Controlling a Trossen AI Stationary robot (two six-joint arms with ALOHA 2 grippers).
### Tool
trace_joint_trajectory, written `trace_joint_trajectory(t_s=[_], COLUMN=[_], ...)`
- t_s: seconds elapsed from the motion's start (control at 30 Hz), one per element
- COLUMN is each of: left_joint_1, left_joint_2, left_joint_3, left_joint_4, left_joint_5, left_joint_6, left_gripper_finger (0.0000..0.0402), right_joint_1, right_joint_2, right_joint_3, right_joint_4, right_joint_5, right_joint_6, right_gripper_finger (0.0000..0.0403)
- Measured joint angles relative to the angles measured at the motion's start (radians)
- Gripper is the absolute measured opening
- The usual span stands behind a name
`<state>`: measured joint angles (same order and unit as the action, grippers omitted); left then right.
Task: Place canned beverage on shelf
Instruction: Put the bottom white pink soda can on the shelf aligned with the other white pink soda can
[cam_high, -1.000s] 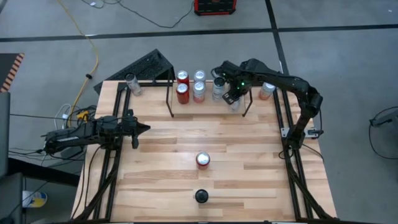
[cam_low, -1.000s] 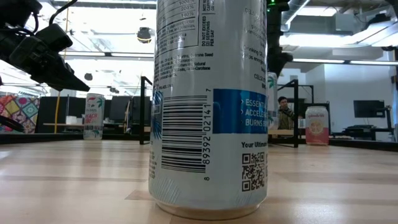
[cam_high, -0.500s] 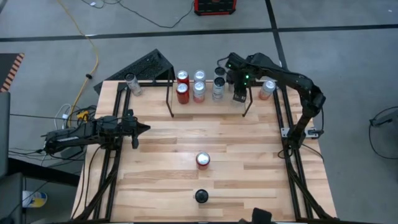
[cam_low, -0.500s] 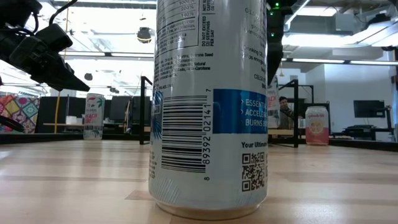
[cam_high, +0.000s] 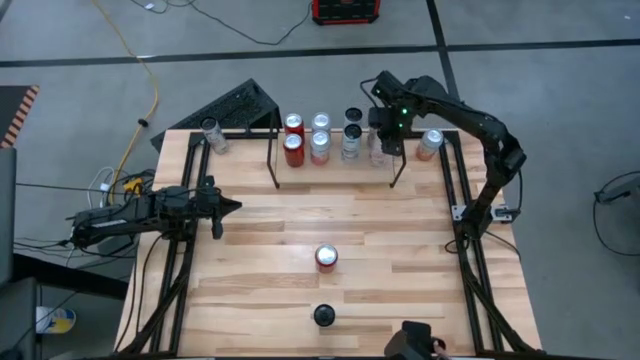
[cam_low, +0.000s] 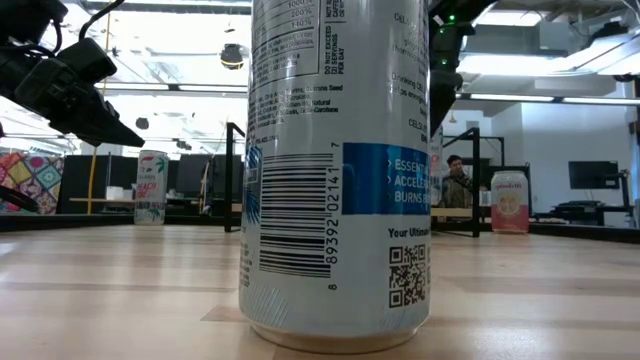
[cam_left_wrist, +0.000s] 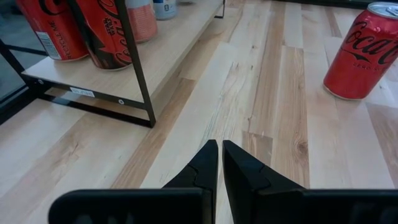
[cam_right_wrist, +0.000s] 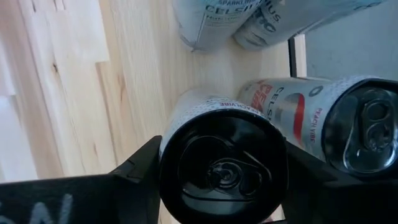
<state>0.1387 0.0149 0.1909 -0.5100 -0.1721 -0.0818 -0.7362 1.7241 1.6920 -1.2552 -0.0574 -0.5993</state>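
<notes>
The shelf (cam_high: 273, 160), a black rod rack with a wooden board, stands at the table's far edge and holds several upright cans (cam_high: 320, 147); it also shows in the left wrist view (cam_left_wrist: 134, 62). My right gripper (cam_high: 386, 142) is over the shelf's right end, shut on a white can with a black lid (cam_right_wrist: 224, 171), beside another black-topped can (cam_right_wrist: 367, 134). My left gripper (cam_high: 232, 207) is shut and empty, level above the table's left side. A red can (cam_high: 327, 257) and a black-topped can (cam_high: 323, 315) stand on the table. My right gripper pinches the white can between its two fingers (cam_right_wrist: 140, 171), on opposite sides of the wall just below the black lid (cam_right_wrist: 186, 149). The fingers come from above, pointing down. The can stands upright under the gripper; whether its base rests on the shelf board, I cannot tell.
A peach can (cam_high: 430, 143) stands right of the shelf, a pale can (cam_high: 210, 130) left of it. The black-topped can (cam_low: 335, 170) fills the low view. Black rails (cam_high: 470, 270) run along both table sides. A person shows in the room behind (cam_low: 458, 180).
My right gripper has carried the white can toward the table's far edge and slightly right, onto the shelf's right end, turning about its vertical axis on the way. The can has stayed upright.
</notes>
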Motion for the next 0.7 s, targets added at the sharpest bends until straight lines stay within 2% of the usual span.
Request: trace_joint_trajectory(t_s=[0.7], left_joint_1=[0.0], left_joint_2=[0.0], left_joint_3=[0.0], left_joint_4=[0.0], left_joint_5=[0.0], left_joint_6=[0.0], left_gripper_finger=[0.0011], right_joint_1=[0.001], right_joint_2=[0.0], right_joint_3=[0.0], right_joint_4=[0.029], right_joint_5=[-0.025], right_joint_6=[-0.03], right_gripper_finger=[0.0251])
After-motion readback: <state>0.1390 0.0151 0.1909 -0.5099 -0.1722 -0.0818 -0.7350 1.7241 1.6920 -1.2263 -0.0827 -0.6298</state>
